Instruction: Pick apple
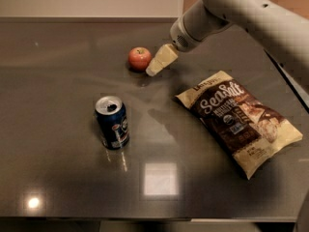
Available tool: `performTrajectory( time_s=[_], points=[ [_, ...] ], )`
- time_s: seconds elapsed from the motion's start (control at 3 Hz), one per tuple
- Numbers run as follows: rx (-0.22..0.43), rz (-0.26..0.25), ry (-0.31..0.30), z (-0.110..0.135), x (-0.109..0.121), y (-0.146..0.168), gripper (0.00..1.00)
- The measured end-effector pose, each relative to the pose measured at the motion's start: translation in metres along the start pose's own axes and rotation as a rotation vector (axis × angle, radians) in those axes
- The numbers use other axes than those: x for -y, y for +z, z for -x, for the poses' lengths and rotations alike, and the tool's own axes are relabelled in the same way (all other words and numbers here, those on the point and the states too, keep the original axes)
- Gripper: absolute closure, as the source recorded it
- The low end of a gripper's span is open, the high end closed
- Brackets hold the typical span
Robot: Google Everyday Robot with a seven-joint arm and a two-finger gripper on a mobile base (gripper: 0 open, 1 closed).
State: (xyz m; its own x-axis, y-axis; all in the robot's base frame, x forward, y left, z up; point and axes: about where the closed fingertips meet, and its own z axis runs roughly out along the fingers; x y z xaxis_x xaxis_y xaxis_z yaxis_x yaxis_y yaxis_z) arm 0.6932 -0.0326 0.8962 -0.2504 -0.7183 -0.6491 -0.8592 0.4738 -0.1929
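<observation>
The apple [139, 58] is small, round and red-orange, with a dark stem dimple on top. It sits on the dark table [58, 81] toward the back centre. My gripper [155, 69] comes in from the upper right on a pale grey arm. Its cream-coloured tip points down and left and sits just right of the apple, close to it or touching its right side.
A blue soda can [112, 122], opened, stands upright in front of the apple, left of centre. A brown and cream chip bag [239, 119] lies flat on the right. The table's right edge runs diagonally behind the arm.
</observation>
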Motion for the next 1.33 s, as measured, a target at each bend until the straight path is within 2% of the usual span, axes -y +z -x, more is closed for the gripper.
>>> performTrajectory(
  time_s=[0.67,1.33],
  points=[
    [0.076,0.018,0.092,0.016,-0.01,0.048,0.0],
    [0.089,0.038,0.145,0.026,-0.005,0.085,0.0]
  ],
)
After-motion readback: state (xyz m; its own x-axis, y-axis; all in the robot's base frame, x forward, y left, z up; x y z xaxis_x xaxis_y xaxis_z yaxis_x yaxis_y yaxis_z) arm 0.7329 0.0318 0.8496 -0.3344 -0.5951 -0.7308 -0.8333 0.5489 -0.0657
